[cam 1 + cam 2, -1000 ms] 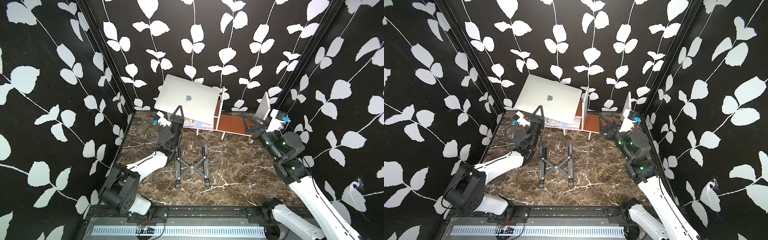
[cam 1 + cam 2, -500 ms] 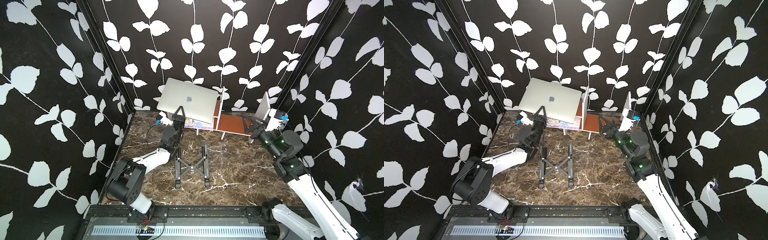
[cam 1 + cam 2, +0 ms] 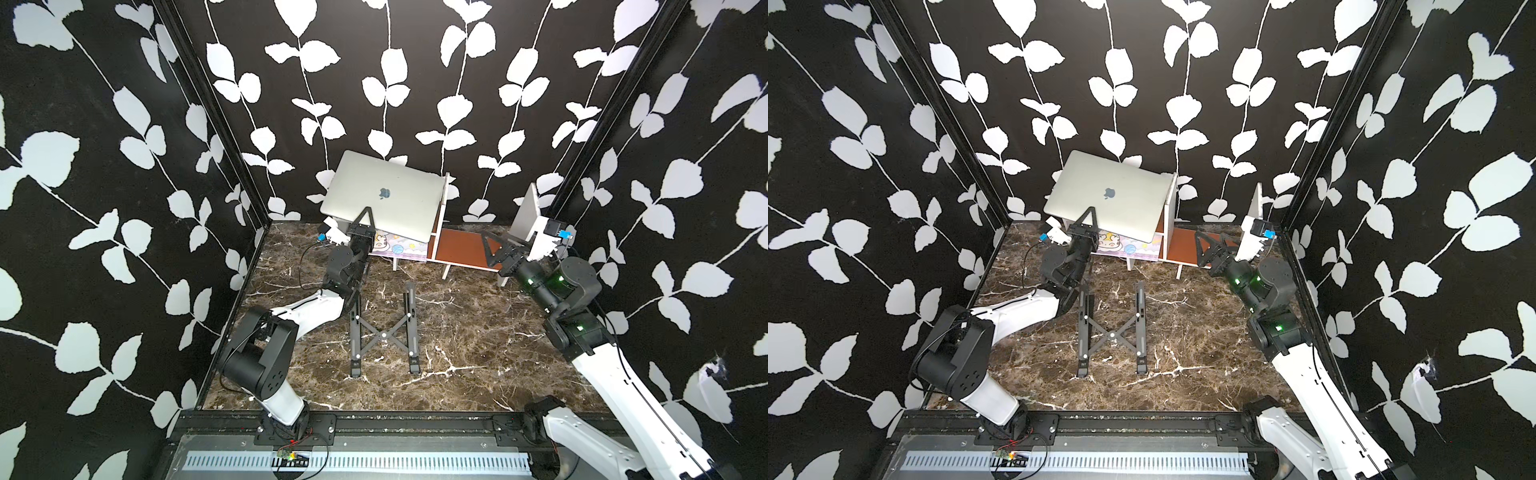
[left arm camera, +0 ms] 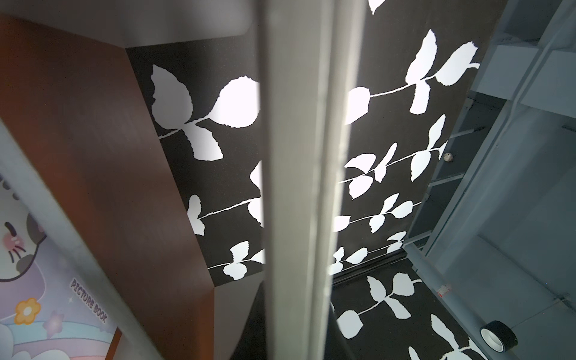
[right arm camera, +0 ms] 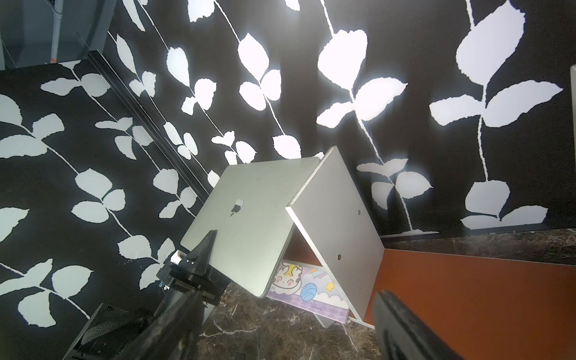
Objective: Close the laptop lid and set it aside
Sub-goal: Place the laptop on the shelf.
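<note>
Our left hand [image 3: 366, 216] pinches the near edge of the thin silver rectangular laptop [image 3: 386, 183]. The laptop is closed, logo side up, and tilted above the pastel cartoon-cover notebook [image 3: 395, 248]. One side edge leans on the white upright divider panel [image 3: 441, 216]. Compared with a second ago, the laptop sits slightly lower and further toward the back wall, and our left arm reaches further in. Our right hand [image 3: 498, 247] stays spread over the brown shelf board [image 3: 461, 249].

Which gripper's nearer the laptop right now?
Left. The left gripper is clamped on the laptop's near edge; the right gripper hangs open over the brown shelf, apart from the laptop.
</note>
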You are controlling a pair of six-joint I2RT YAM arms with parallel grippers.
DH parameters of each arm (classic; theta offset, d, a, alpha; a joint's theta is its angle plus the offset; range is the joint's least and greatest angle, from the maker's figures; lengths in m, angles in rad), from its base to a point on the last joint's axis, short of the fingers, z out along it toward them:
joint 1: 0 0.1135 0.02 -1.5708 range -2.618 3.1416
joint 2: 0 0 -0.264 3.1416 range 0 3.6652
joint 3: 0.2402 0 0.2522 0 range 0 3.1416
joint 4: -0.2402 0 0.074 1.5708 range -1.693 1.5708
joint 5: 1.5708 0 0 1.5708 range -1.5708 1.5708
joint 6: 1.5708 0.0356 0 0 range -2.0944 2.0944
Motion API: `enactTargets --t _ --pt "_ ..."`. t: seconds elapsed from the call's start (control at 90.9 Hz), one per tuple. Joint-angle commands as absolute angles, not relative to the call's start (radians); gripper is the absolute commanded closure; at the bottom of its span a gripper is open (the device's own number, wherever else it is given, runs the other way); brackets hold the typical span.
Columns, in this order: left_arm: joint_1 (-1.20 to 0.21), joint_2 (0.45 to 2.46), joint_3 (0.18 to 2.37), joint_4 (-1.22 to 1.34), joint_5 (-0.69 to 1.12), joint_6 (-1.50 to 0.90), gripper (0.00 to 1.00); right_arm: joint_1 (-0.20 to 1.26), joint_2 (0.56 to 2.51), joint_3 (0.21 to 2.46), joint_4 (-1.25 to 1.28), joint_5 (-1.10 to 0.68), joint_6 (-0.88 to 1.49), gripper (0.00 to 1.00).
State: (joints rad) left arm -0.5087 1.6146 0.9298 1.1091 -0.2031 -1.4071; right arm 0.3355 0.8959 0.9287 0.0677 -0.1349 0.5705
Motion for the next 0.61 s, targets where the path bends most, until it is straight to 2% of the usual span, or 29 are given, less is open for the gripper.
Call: enactTargets --t 0.0,0.594 --pt "-0.512 1.605 0.976 1.211 -0.175 -1.492 1.0 0.326 0.896 0.934 0.125 -0.143 0.578 0.13" --pt "-0.497 1.406 1.055 0.809 -0.108 -1.383 1.0 0.319 0.921 0.933 0.149 -0.161 0.59 0.13"
